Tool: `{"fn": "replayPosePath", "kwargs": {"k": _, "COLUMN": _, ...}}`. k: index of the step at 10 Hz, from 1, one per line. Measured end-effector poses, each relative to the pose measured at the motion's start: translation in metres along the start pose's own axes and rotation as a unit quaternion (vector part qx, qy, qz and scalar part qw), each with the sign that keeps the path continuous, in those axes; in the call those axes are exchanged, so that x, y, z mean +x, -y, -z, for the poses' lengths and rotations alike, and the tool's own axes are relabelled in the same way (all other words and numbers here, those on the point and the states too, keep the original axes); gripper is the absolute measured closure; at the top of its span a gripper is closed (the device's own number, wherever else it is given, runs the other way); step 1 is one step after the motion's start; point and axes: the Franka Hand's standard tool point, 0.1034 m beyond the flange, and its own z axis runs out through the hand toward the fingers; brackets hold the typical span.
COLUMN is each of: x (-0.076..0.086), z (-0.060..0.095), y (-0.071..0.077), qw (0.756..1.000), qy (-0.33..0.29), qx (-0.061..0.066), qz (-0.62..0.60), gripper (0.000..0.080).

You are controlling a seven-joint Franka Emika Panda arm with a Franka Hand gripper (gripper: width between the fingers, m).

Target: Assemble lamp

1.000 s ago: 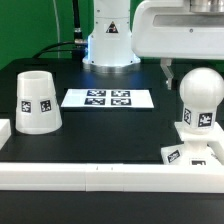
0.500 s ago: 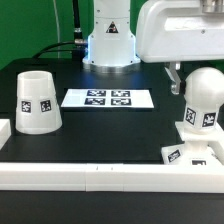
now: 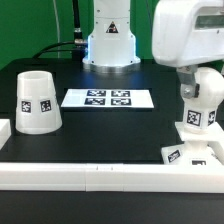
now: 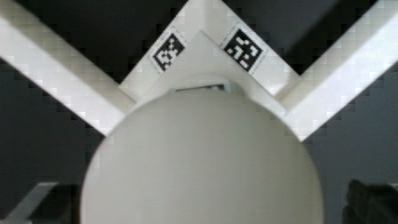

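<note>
The rounded white bulb (image 3: pixel 201 98) stands upright on the flat square base (image 3: pixel 192 151) at the exterior view's right, near the front rail. My gripper (image 3: pixel 197 72) hangs right above it, its white hand covering the bulb's top. In the wrist view the bulb (image 4: pixel 205 150) fills the middle, and a dark fingertip (image 4: pixel 43 204) shows on each side of it with a gap, so the jaws are open and straddle it. The base's tagged corner (image 4: pixel 206 48) shows beyond the bulb. The tapered shade (image 3: pixel 36 101) stands apart at the exterior view's left.
The marker board (image 3: pixel 108 98) lies flat at the middle back. A long white rail (image 3: pixel 90 174) runs along the front edge. The robot's base (image 3: pixel 110 40) stands behind the board. White rails (image 4: pixel 54 60) meet in a corner under the base.
My gripper has turned in place over the bulb's top. The bulb has turned on the base. The base and shade have not moved.
</note>
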Motion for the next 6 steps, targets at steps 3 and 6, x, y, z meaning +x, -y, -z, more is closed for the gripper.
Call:
{"fn": "replayPosePath", "kwargs": {"k": 3, "x": -0.001, "z": -0.0009, "y": 0.0, "qw": 0.991, "qy": 0.006, "qx": -0.003, "qz": 0.136, "gripper": 0.01}}
{"fn": "replayPosePath", "kwargs": {"k": 6, "x": -0.0031, "z": -0.0021, "y": -0.0024, "qw": 0.97, "qy": 0.013, "qx": -0.008, "qz": 0.242, "gripper": 0.01}}
